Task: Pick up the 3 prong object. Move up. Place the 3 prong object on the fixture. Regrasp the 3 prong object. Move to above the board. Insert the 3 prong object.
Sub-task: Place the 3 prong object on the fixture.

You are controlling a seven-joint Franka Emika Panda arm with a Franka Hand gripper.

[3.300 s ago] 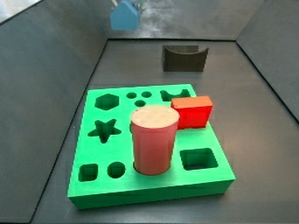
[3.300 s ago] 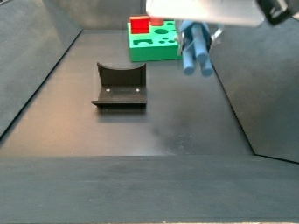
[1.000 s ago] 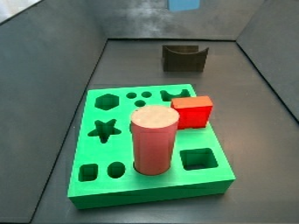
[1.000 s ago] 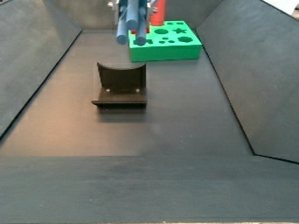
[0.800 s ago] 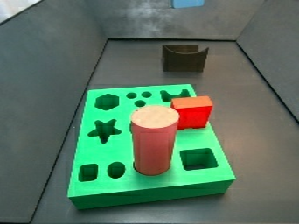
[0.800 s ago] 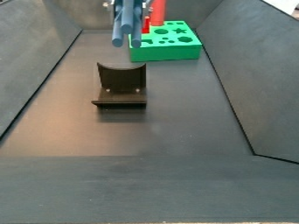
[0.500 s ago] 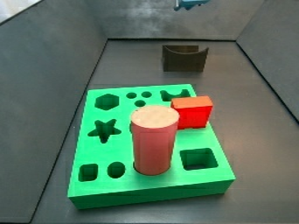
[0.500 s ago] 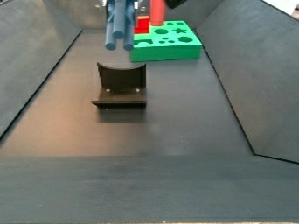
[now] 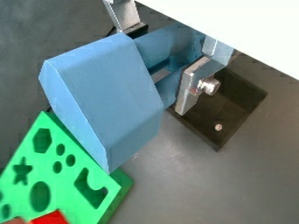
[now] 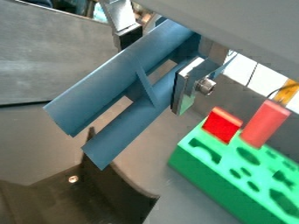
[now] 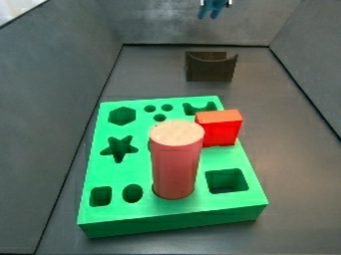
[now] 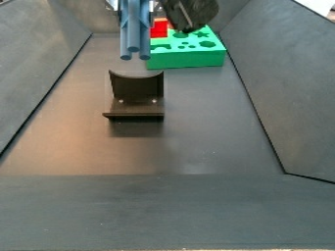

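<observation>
In both wrist views my gripper [image 9: 158,52] is shut on the 3 prong object [image 9: 105,101], a grey-blue plastic piece, with one silver finger [image 10: 187,83] pressed on each side of it. In a side view the 3 prong object [image 12: 131,29] hangs upright just above the fixture [image 12: 133,95], a dark block with a U-shaped notch, and is clear of it. In a side view only the piece's tip [image 11: 213,8] shows at the top edge, over the fixture [image 11: 209,65]. The green board [image 11: 134,149] with cut-out holes lies apart from both.
A pink cylinder [image 11: 174,159] and a red cube [image 11: 220,127] stand in the board. Sloping dark walls [image 12: 46,78] close in the floor on both sides. The fixture's base plate [image 9: 222,118] lies below the held piece.
The gripper has carried the 3 prong object sideways, from in front of the board to a spot directly over the fixture. Board, cylinder and cube have not moved.
</observation>
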